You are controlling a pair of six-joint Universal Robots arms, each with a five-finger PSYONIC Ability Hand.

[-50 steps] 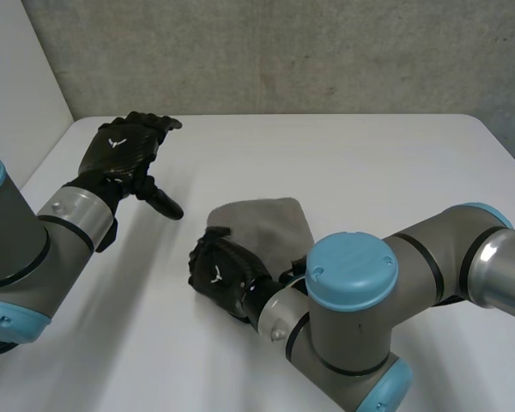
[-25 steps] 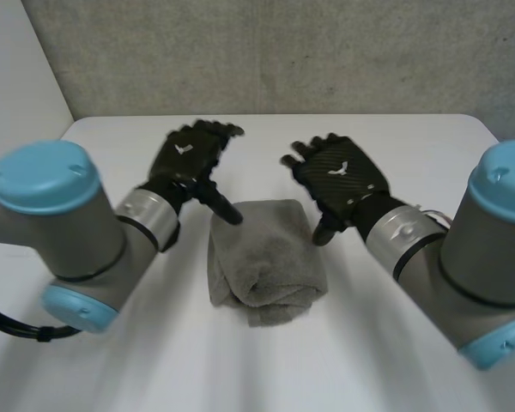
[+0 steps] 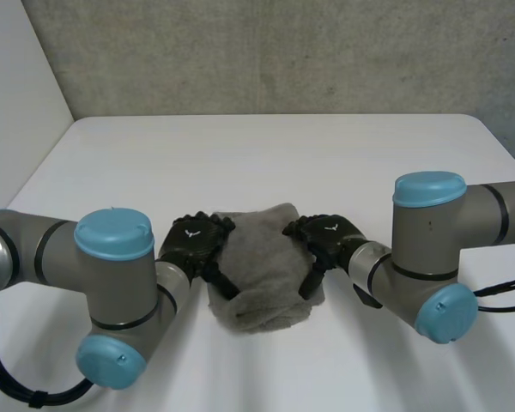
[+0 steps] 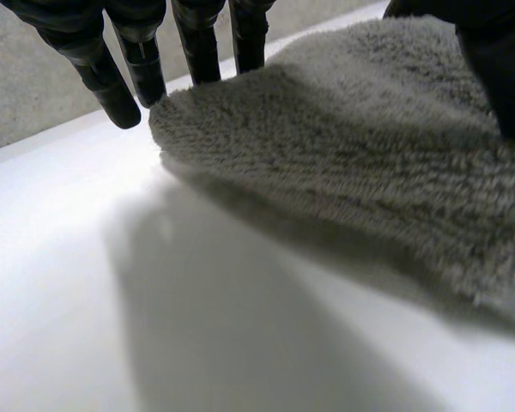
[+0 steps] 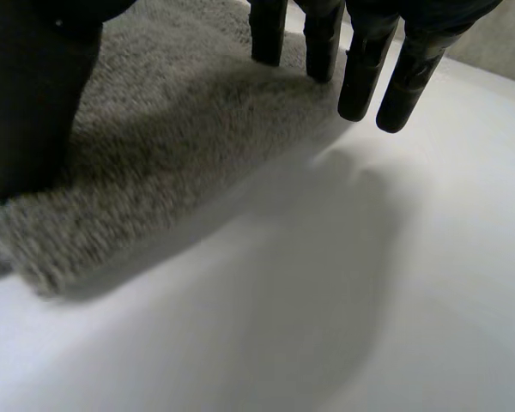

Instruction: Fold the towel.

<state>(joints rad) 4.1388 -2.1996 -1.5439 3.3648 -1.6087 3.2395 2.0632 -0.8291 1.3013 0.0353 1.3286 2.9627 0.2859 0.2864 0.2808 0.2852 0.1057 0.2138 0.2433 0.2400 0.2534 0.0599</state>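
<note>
The folded grey terry towel (image 3: 262, 266) is lying on the white table (image 3: 240, 154), bunched between both black hands. The left hand (image 3: 193, 245) is reaching in low, its fingers (image 4: 137, 60) straight and unclenched, tips touching the towel's edge and thumb (image 4: 502, 69) lying against the cloth. The right hand (image 3: 330, 239) is mirroring this pose at the opposite edge, its fingers (image 5: 360, 77) likewise straight.

Towel (image 3: 262, 266): 9 o'clock edge covered by left hand (image 3: 193, 242); 3 o'clock edge covered by right hand (image 3: 330, 236).
</note>
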